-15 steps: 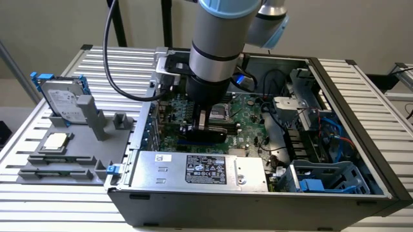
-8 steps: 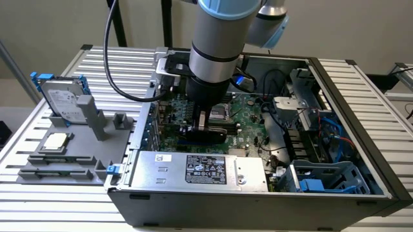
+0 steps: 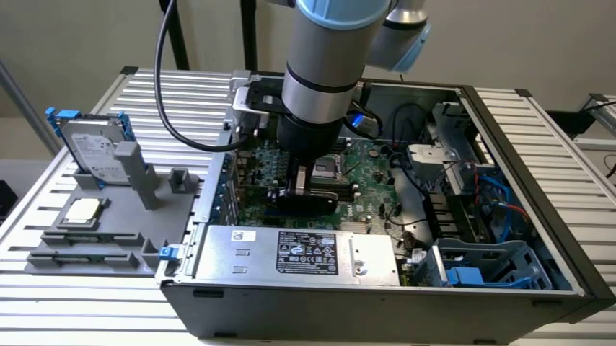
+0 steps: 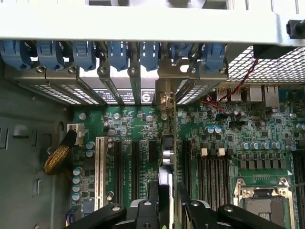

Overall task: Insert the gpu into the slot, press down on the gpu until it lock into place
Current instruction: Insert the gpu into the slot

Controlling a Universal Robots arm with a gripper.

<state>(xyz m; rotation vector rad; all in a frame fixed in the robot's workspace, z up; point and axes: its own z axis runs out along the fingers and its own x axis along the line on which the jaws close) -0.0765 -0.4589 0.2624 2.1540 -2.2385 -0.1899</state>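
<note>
While my arm reaches down into the open computer case [image 3: 385,313], the grey tray [image 3: 125,223] lies well away from my hand on the exterior view's left, outside the case. It carries the silver hard drive [image 3: 91,148] with its blue clips and a small square chip [image 3: 82,210]. Nearer my hand on that side is the case's back wall, with its row of blue clips [image 4: 119,52] over the metal brackets. My gripper [image 3: 306,191] hangs low over the green motherboard [image 4: 143,121]. Its fingers [image 4: 143,212] are clamped from both sides on the gpu [image 4: 165,177], which stands upright and edge-on between them, its far end reaching toward that bracket row. Whether its lower edge is seated in the slot I cannot tell, since the card and my fingers cover it. To one side of the card run a white expansion slot [image 4: 100,164] and black ones. To the other side lie the black memory slots [image 4: 209,171] and the silver CPU socket [image 4: 259,202]. Well off on the exterior view's right sits a drive cage with a blue latch.
</note>
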